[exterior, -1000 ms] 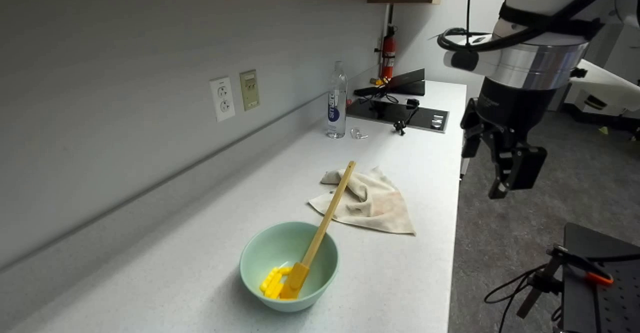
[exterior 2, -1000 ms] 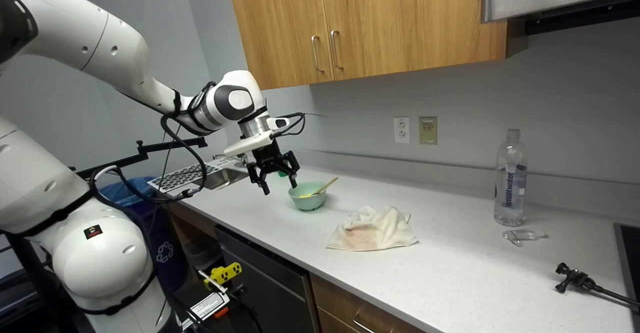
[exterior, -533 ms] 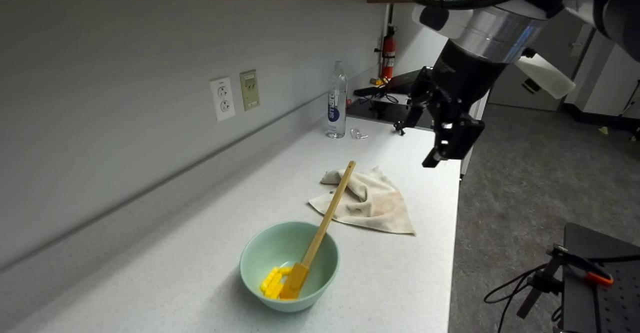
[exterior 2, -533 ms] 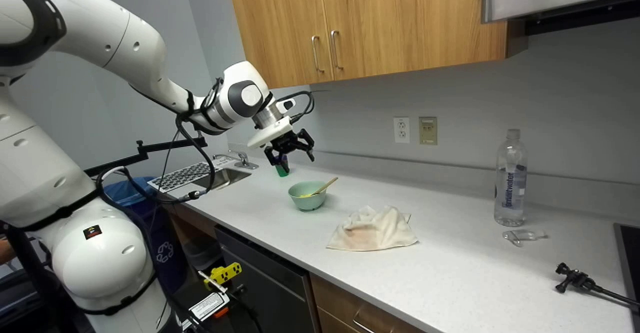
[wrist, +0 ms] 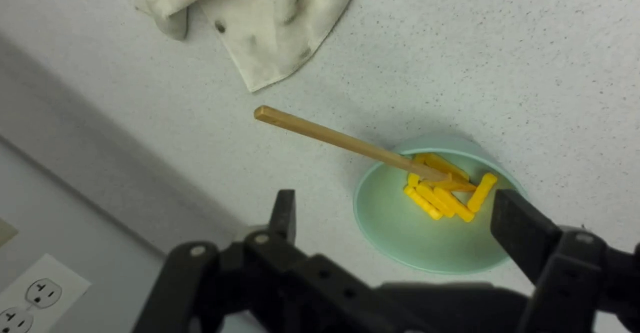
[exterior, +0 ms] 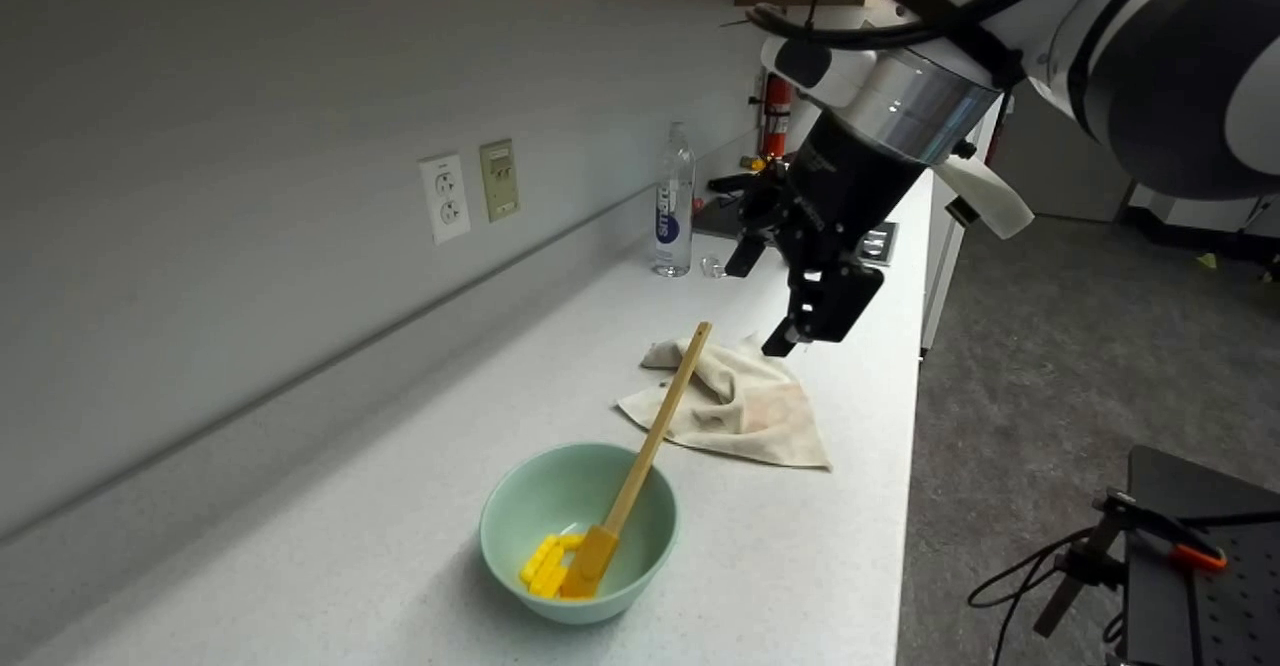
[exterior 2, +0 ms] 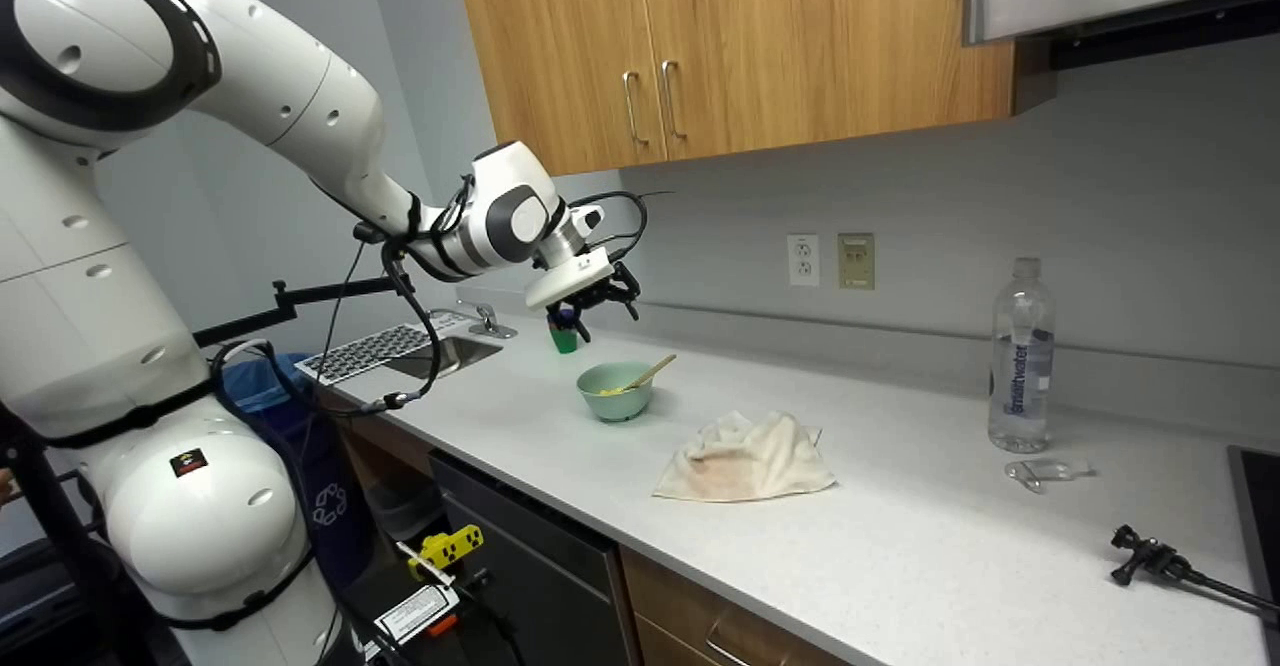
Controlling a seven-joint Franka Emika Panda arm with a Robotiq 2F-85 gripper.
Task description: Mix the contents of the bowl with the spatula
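Observation:
A pale green bowl [exterior: 575,476] sits on the white counter; it also shows in the wrist view [wrist: 430,245] and in an exterior view [exterior 2: 613,408]. Several yellow pieces [wrist: 425,203] lie in it. The spatula has a wooden handle [exterior: 655,436] leaning over the bowl's rim towards the cloth, and an orange-yellow head [exterior: 592,558] among the pieces. The handle's free end sticks out in the wrist view [wrist: 300,125]. My gripper [exterior: 761,302] is open and empty, above the counter and apart from bowl and spatula. In the wrist view its fingertips [wrist: 285,210] stand wide apart, with the bowl below.
A crumpled beige cloth [exterior: 750,406] lies beside the handle end. A water bottle [exterior 2: 1020,366] stands farther along near the wall. A green cup [exterior 2: 564,340] stands near the sink. A wooden cabinet [exterior 2: 750,46] hangs above the counter. The wall with an outlet [exterior: 445,198] runs behind.
My gripper has moved from beyond the counter's front edge in over the counter, towards the wall, and has tilted. It stays open. The bowl, spatula and cloth have not moved.

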